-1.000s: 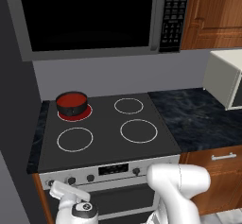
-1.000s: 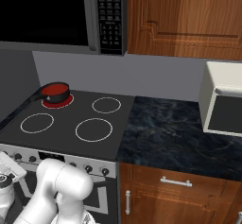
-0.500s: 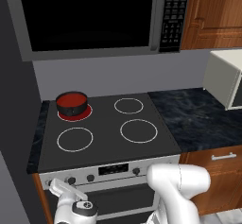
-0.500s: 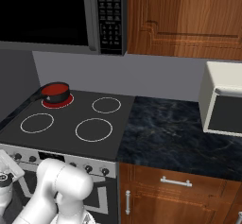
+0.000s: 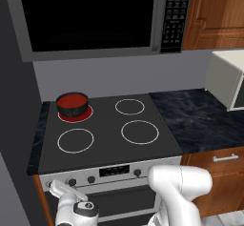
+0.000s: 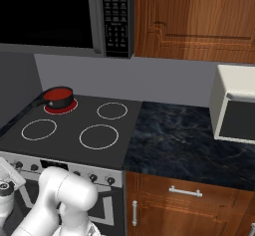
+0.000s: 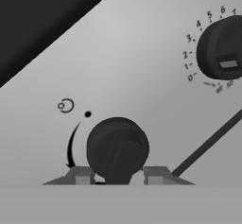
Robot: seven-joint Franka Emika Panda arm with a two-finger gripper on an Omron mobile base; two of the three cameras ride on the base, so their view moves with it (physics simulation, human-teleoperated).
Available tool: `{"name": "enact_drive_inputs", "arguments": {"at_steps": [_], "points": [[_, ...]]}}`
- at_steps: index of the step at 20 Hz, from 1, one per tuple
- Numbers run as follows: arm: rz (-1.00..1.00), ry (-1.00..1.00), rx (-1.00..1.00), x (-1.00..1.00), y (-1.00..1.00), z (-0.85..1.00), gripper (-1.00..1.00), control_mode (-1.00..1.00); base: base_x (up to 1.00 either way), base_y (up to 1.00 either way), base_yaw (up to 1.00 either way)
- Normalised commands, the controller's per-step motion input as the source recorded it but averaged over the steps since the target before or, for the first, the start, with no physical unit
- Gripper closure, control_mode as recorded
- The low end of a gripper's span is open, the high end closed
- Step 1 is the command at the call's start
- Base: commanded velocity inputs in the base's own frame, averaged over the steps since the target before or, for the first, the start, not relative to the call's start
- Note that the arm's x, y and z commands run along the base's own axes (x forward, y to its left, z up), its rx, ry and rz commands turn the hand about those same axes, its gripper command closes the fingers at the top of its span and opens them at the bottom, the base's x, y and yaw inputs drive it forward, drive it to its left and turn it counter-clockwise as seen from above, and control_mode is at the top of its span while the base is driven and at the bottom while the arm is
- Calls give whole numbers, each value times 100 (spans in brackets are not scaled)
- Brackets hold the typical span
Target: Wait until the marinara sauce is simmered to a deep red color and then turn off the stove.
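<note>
From the left base view, the marinara sauce (image 5: pixel 72 99) lies deep red in a small black pot (image 5: pixel 73 107) on the far left burner (image 5: pixel 75 114) of the stove (image 5: pixel 109 134), and that burner glows red beneath it. The other three burners are bare white rings. The arm reaches down to the near left, so the gripper (image 5: pixel 58 188) meets the silver front panel (image 5: pixel 102 172) at the leftmost knobs, probably because the heat under the pot is switched there.

From the right base view, the sauce (image 6: pixel 56 95) sits at the far left of the cooktop, and the pot's handle (image 6: pixel 37 100) points left. The microwave (image 6: pixel 55 13) hangs above, and a toaster oven (image 6: pixel 235 105) stands on the dark counter (image 6: pixel 184 140) well to the right.

In the hand view, the fingertips (image 7: pixel 81 176) stand either side of a dark round knob (image 7: pixel 117 148), with gaps between them and it, so the gripper is not clamped on the knob. The knob's raised ridge runs nearly straight up this view, tipped slightly to the right, away from the small dot at its upper left. A curved arrow beside it marks the turning direction. A second, numbered dial (image 7: pixel 222 48) sits apart at upper right.
</note>
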Motion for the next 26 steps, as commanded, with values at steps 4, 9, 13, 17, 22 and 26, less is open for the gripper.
{"name": "enact_drive_inputs", "arguments": {"at_steps": [4,9,13,17,22,26], "points": [[-3,-5,18,0,-17,2,100,-100,0,0,0],[-2,-12,23,0,-30,1,100,-100,0,0,0],[-4,-13,28,0,-31,5,100,-100,0,0,0],[-9,-11,27,0,-5,10,100,-100,0,0,0],[-11,-11,31,0,-4,10,100,-100,0,0,0],[-15,-17,42,-2,-26,12,100,-100,0,0,0]]}}
